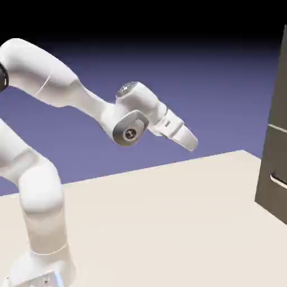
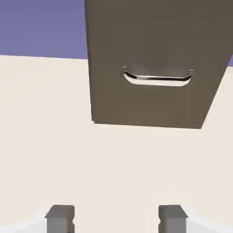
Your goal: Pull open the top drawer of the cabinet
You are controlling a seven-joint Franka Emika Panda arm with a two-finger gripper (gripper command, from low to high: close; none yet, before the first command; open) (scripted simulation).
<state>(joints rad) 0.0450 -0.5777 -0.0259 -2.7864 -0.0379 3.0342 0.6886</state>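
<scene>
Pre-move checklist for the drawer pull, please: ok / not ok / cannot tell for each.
1. Hand open: ok, fingertips wide apart.
2. Nothing between the fingertips: ok.
3. Hand at the cabinet: not ok, a clear gap remains.
4. Lower panel's bar handle in the hand view: ok, but it's not the target.
5. Top drawer handle located: cannot tell, no handle shows on it.
6. Top drawer's seam visible: ok, exterior view only.

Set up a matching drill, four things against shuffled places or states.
1. dark grey-brown cabinet
2. white two-finger gripper
3. curved shiny metal handle
4. blue-violet backdrop

A. on the lower panel
B. behind the robot arm
C. open, nothing between its fingertips
D. at the exterior view's right edge

Pairs: 1-D, 2-C, 3-A, 4-B
</scene>
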